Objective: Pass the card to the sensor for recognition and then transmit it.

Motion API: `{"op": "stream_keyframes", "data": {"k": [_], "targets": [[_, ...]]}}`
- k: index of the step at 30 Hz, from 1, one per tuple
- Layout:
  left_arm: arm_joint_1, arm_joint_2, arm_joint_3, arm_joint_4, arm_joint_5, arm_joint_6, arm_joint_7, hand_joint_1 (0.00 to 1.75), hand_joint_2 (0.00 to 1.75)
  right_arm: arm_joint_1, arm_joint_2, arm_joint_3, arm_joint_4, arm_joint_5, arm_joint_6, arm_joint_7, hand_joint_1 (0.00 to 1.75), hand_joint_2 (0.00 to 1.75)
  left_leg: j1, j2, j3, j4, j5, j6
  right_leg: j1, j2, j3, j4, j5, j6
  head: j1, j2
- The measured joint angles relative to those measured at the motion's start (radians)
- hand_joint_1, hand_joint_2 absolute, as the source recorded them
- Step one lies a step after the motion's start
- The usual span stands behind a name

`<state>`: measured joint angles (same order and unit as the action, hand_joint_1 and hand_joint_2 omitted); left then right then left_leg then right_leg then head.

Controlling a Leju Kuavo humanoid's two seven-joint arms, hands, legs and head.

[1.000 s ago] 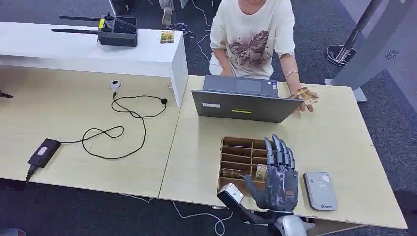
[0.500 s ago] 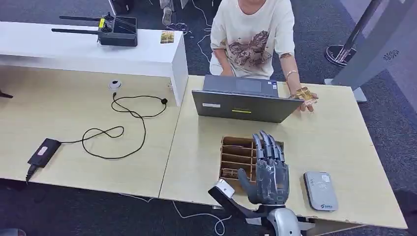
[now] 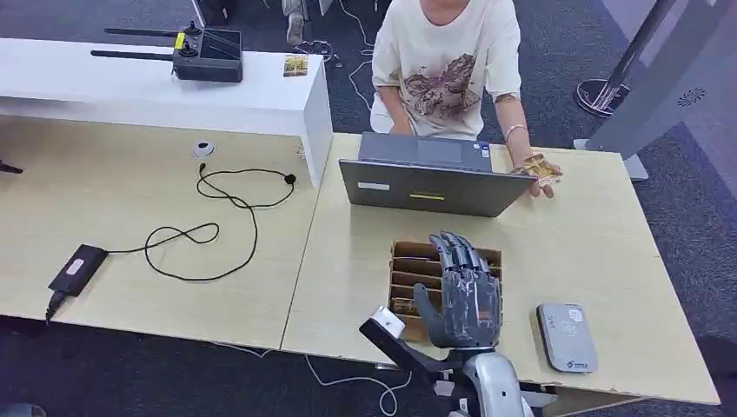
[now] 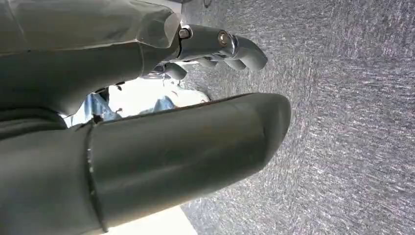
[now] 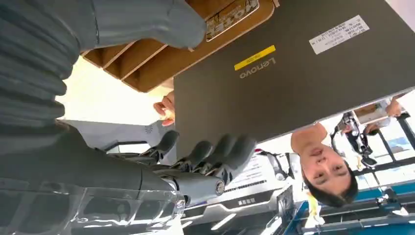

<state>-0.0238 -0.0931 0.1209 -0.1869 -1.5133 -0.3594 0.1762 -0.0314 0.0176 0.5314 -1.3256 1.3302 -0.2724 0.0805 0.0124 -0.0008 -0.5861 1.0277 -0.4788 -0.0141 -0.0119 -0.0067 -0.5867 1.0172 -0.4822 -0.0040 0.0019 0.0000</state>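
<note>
My right hand (image 3: pixel 462 295) hovers flat over the brown slotted card box (image 3: pixel 407 262) near the table's front edge, fingers stretched apart and holding nothing. A patterned card (image 3: pixel 404 306) lies in a near slot just left of the thumb; in the right wrist view another card (image 5: pixel 232 17) lies in the box (image 5: pixel 147 63) beyond the thumb. The grey card sensor (image 3: pixel 566 336) lies flat on the table to the right of the hand. My left hand (image 4: pixel 161 147) hangs over grey carpet, empty, fingers loosely apart.
A grey laptop (image 3: pixel 426 187) stands behind the box, lid toward me. A person sits behind it, their hand (image 3: pixel 541 170) holding another card at the laptop's right. On the left table lie a black cable (image 3: pixel 217 230) and adapter (image 3: pixel 76 268).
My right hand has slid left and away from the sensor, now lying over the middle of the card box. The person and the other things have stayed put.
</note>
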Motion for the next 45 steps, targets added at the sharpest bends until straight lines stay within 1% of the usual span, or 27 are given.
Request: {"op": "stream_keyframes", "data": {"k": [3,14,15,16,17,20,21,22,23,24,25,26,27,28,30,31,32,33,35,37,40,41,43,45], "targets": [[0.000,-0.002,0.000,0.000,0.000,0.000,0.000,0.00,0.00,-0.009,0.009,0.000,0.011,0.000,0.008,-0.001,0.63,1.75,0.000,0.000,0.000,0.000,0.000,0.000,0.000,0.000,0.000,0.000,0.000,0.000,0.000,0.000],[0.000,-0.007,0.000,0.000,0.000,-0.003,0.003,0.00,0.00,-0.037,0.022,0.000,0.044,0.002,0.019,-0.003,0.63,1.75,0.000,0.000,0.000,0.000,0.000,0.000,0.000,0.000,0.000,0.000,0.000,0.000,0.000,0.000],[0.000,-0.007,0.000,0.000,0.000,-0.003,0.003,0.00,0.00,-0.037,0.023,0.000,0.045,0.002,0.019,-0.003,0.77,1.75,0.000,0.000,0.000,0.000,0.000,0.000,0.000,0.000,0.000,0.000,0.000,0.000,0.000,0.000],[0.000,-0.007,0.000,0.000,0.000,-0.003,0.003,0.00,0.00,-0.038,0.025,0.000,0.047,0.002,0.019,-0.003,0.77,1.75,0.000,0.000,0.000,0.000,0.000,0.000,0.000,0.000,0.000,0.000,0.000,0.000,0.000,0.000],[0.000,-0.007,0.000,0.000,0.001,-0.003,0.003,0.00,0.00,-0.038,0.026,0.000,0.048,0.002,0.019,-0.003,0.87,1.75,0.000,0.000,0.000,0.000,0.000,0.000,0.000,0.000,0.000,0.000,0.000,0.000,0.000,0.000],[0.000,-0.007,0.000,0.000,0.000,-0.003,0.003,0.00,0.00,-0.039,0.027,0.000,0.054,0.008,0.024,-0.002,0.99,1.75,0.000,0.000,0.000,0.000,0.000,0.000,0.000,0.000,0.000,0.000,0.000,0.000,0.000,0.000],[0.000,-0.007,0.000,0.000,0.000,-0.003,0.003,0.00,0.00,-0.040,0.027,0.000,0.055,0.012,0.026,0.000,0.93,1.75,0.000,0.000,0.000,0.000,0.000,0.000,0.000,0.000,0.000,0.000,0.000,0.000,0.000,0.000],[0.000,-0.007,0.000,0.000,0.000,-0.003,0.003,0.00,0.00,-0.041,0.027,0.000,0.058,0.015,0.028,0.001,0.91,1.75,0.000,0.000,0.000,0.000,0.000,0.000,0.000,0.000,0.000,0.000,0.000,0.000,0.000,0.000],[0.000,-0.007,0.000,0.000,0.000,-0.004,0.003,0.00,0.00,-0.043,0.027,0.000,0.061,0.019,0.029,0.005,0.91,1.75,0.000,0.000,0.000,0.000,0.000,0.000,0.000,0.000,0.000,0.000,0.000,0.000,0.000,0.000],[0.000,-0.007,0.000,0.000,0.000,-0.004,0.003,0.00,0.00,-0.044,0.027,0.000,0.063,0.021,0.031,0.006,0.99,1.75,0.000,0.000,0.000,0.000,0.000,0.000,0.000,0.000,0.000,0.000,0.000,0.000,0.000,0.000],[0.000,-0.007,0.000,0.000,0.000,-0.004,0.003,0.00,0.00,-0.046,0.027,0.000,0.066,0.021,0.034,0.007,0.99,1.75,0.000,0.000,0.000,0.000,0.000,0.000,0.000,0.000,0.000,0.000,0.000,0.000,0.000,0.000],[0.000,-0.007,0.000,0.000,0.000,-0.004,0.003,0.00,0.00,-0.047,0.027,0.000,0.070,0.022,0.036,0.008,0.96,1.75,0.000,0.000,0.000,0.000,0.000,0.000,0.000,0.000,0.000,0.000,0.000,0.000,0.000,0.000],[0.000,-0.007,0.000,0.000,0.000,-0.004,0.003,0.00,0.00,-0.048,0.027,0.000,0.072,0.024,0.037,0.011,0.84,1.75,0.000,0.000,0.000,0.000,0.000,0.000,0.000,0.000,0.000,0.000,0.000,0.000,0.000,0.000],[0.000,-0.007,0.000,0.000,0.000,-0.004,0.003,0.00,0.00,-0.050,0.027,0.000,0.077,0.026,0.039,0.015,0.80,1.75,0.000,0.000,0.000,0.000,0.000,0.000,0.000,0.000,0.000,0.000,0.000,0.000,0.000,0.000],[0.000,-0.007,0.000,0.000,0.000,-0.004,0.003,0.00,0.00,-0.052,0.028,-0.002,0.084,0.033,0.039,0.021,0.89,1.75,0.000,0.000,0.000,0.000,0.000,0.000,0.000,0.000,0.000,0.000,0.000,0.000,0.000,0.000],[0.000,-0.007,0.000,0.000,0.000,-0.004,0.003,0.00,0.00,-0.053,0.027,-0.003,0.088,0.034,0.039,0.022,0.84,1.75,0.000,0.000,0.000,0.000,0.000,0.000,0.000,0.000,0.000,0.000,0.000,0.000,0.000,0.000],[0.000,-0.007,0.000,0.000,0.000,-0.004,0.003,0.00,0.00,-0.054,0.028,-0.005,0.092,0.035,0.040,0.024,0.89,1.75,0.000,0.000,0.000,0.000,0.000,0.000,0.000,0.000,0.000,0.000,0.000,0.000,0.000,0.000],[-0.001,-0.007,0.000,0.000,0.000,-0.004,0.003,0.00,0.00,-0.056,0.028,-0.008,0.098,0.037,0.041,0.024,0.84,1.75,0.000,0.000,0.000,0.000,0.000,0.000,0.000,0.000,0.000,0.000,0.000,0.000,0.000,0.000],[-0.001,-0.007,0.000,0.000,0.000,-0.005,0.003,0.00,0.00,-0.062,0.028,-0.016,0.113,0.039,0.046,0.029,0.87,1.75,0.000,0.000,0.000,0.000,0.000,0.000,0.000,0.000,0.000,0.000,0.000,0.000,0.000,0.000],[-0.001,-0.007,0.000,0.000,-0.001,-0.006,0.003,0.00,0.00,-0.065,0.029,-0.024,0.125,0.039,0.051,0.031,0.82,1.75,0.000,0.000,0.000,0.000,0.000,0.000,0.000,0.000,0.000,0.000,0.000,0.000,0.000,0.000],[-0.002,-0.007,0.000,0.000,-0.001,-0.006,0.003,0.00,0.00,-0.073,0.032,-0.033,0.146,0.039,0.055,0.031,0.63,1.75,0.000,0.000,0.000,0.000,0.000,0.000,0.000,0.000,0.000,0.000,0.000,0.000,0.000,0.000],[-0.002,-0.007,0.000,0.000,-0.001,-0.007,0.003,0.00,0.00,-0.075,0.034,-0.036,0.151,0.039,0.056,0.031,0.61,1.75,0.000,0.000,0.000,0.000,0.000,0.000,0.000,0.000,0.000,0.000,0.000,0.000,0.000,0.000],[-0.002,-0.007,0.000,0.000,-0.001,-0.007,0.003,0.00,0.00,-0.079,0.036,-0.038,0.162,0.039,0.058,0.031,0.65,1.75,0.000,0.000,0.000,0.000,0.000,0.000,0.000,0.000,0.000,0.000,0.000,0.000,0.000,0.000],[-0.002,-0.007,0.000,0.000,-0.001,-0.007,0.002,0.00,0.00,-0.084,0.038,-0.040,0.168,0.039,0.060,0.031,0.77,1.75,0.000,0.000,0.000,0.000,0.000,0.000,0.000,0.000,0.000,0.000,0.000,0.000,0.000,0.000]]}}
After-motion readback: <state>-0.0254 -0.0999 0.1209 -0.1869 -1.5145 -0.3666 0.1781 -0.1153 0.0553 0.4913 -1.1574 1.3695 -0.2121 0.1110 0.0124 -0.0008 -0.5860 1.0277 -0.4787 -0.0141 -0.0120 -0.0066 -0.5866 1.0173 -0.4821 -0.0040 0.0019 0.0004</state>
